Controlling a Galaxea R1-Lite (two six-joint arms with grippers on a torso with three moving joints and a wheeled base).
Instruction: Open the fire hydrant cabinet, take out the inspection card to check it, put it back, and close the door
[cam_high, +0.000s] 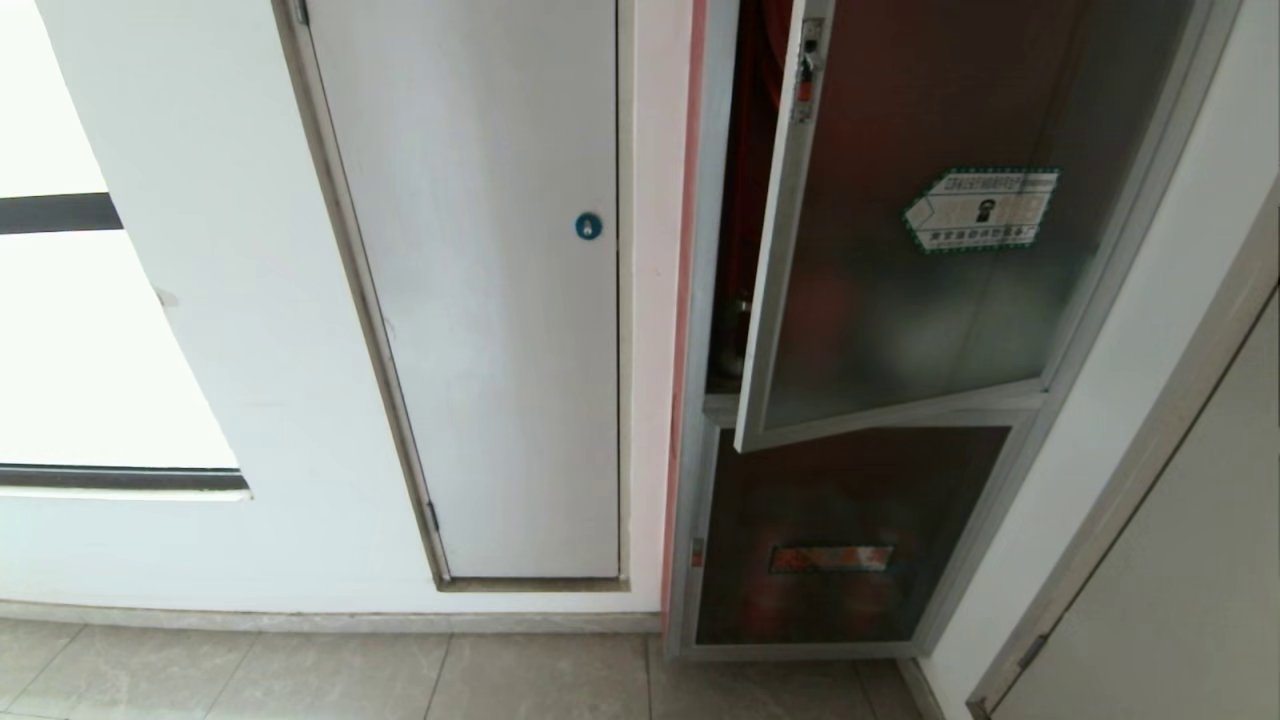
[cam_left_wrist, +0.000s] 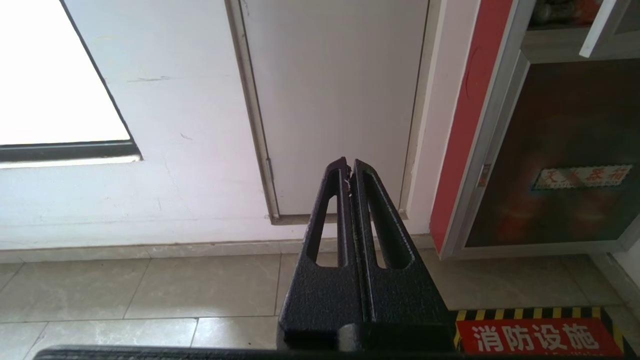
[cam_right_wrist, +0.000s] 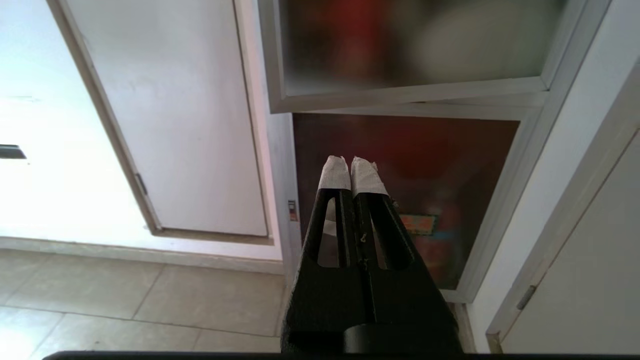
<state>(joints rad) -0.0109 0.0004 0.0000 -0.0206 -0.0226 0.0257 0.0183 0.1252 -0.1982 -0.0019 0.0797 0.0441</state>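
The fire hydrant cabinet (cam_high: 700, 330) stands in the wall beside a white door (cam_high: 480, 300). Its glass door (cam_high: 900, 300) hangs partly ajar, red interior showing in the gap. The inspection card cannot be seen. The left gripper (cam_left_wrist: 349, 167) and right gripper (cam_right_wrist: 350, 165) both have jaws clenched on nothing, low above the floor (cam_left_wrist: 150, 290).

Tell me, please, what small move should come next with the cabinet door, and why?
Probably raise the right gripper, now shut and empty below the door, to the door's free edge and swing it wider. The door stands only ajar, the cabinet shows a narrow gap, and no inspection card is visible.
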